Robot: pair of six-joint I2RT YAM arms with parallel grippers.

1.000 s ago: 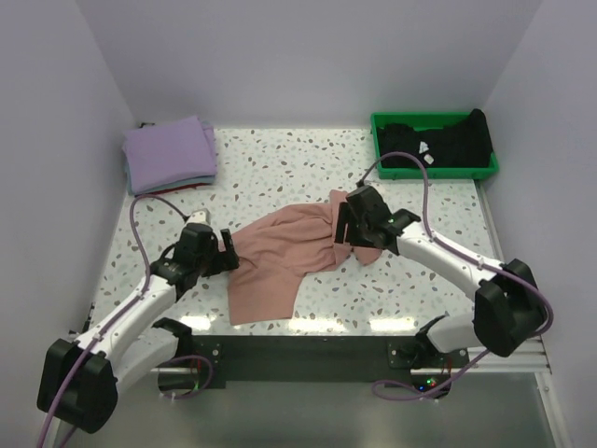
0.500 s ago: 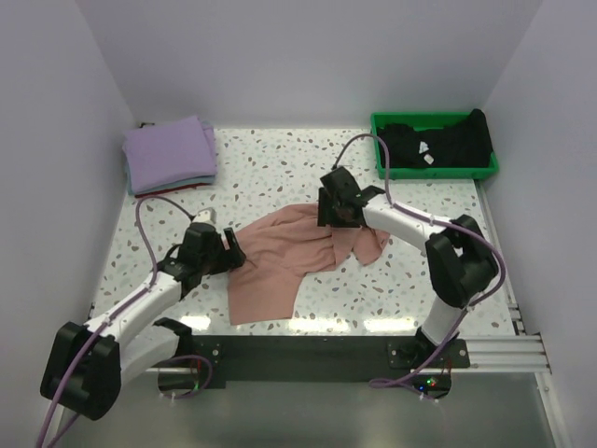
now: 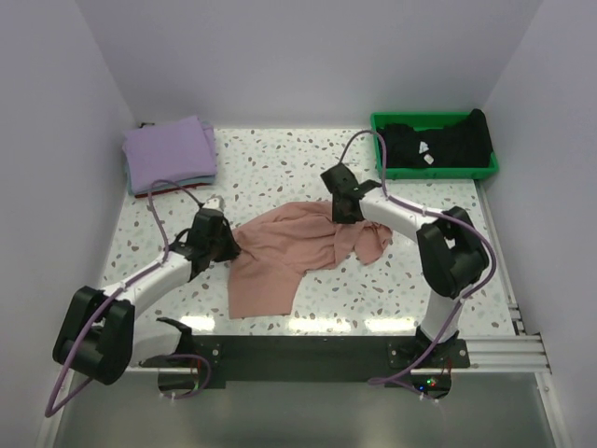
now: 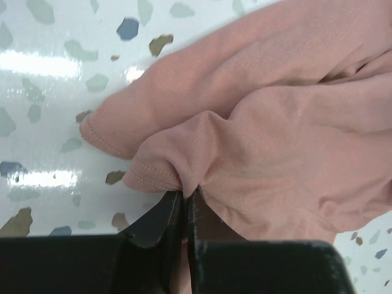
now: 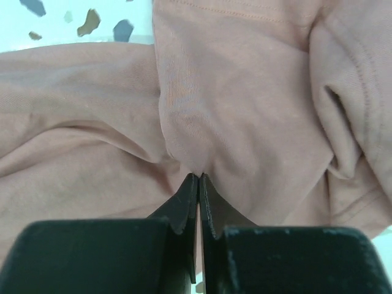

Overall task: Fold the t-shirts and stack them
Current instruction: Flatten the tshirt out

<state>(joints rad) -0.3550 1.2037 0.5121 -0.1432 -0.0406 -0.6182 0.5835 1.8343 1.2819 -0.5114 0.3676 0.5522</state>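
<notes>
both arms have swung inward and nipped shut: left fingers (image 4: 160, 223) pinch the salmon-pink t-shirt (image 3: 289, 247) at its left hem, right fingers (image 5: 184, 205) a fold in from its far edge; it lies crumpled on the worktop (image 3: 280, 159), lengthwise between them.

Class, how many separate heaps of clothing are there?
3: salmon-pink t-shirt mid-table, folded lavender stack back left, black clothing in green tray back right; layers may hide more.
</notes>
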